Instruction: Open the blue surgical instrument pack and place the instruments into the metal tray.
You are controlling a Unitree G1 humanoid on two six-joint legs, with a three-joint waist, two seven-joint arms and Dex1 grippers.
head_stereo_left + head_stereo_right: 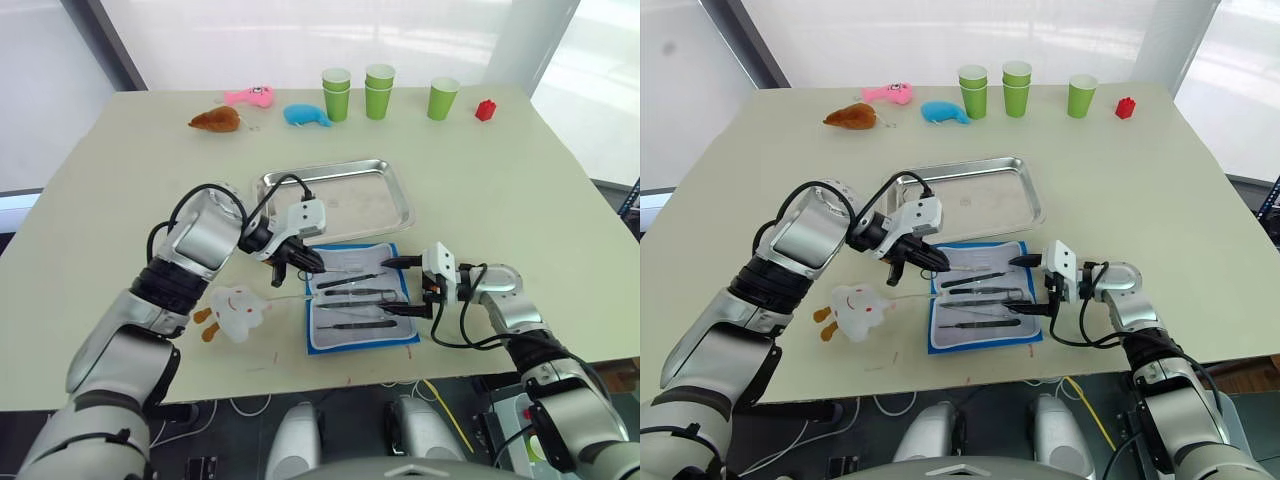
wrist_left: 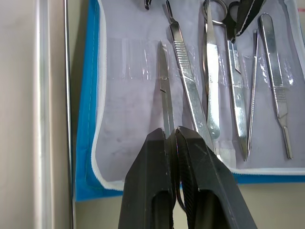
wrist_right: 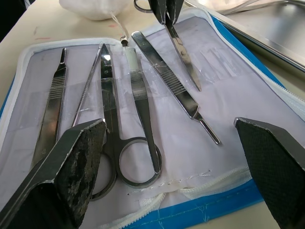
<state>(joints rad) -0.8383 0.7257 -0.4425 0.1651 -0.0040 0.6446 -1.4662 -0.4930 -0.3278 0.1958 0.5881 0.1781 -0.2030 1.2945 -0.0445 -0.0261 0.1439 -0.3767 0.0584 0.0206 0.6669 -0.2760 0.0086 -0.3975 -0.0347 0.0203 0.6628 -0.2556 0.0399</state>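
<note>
Left wrist view: left gripper (image 2: 172,136) pinches scissors (image 2: 165,90).

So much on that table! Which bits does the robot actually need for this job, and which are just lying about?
Needed:
- blue surgical instrument pack, lying open
- instruments in its lining; the left gripper is shut on scissors
- metal tray
- right gripper, open at the pack's edge

Lying about:
- green cups
- plush toys: brown, pink, blue, white
- small red block
</note>
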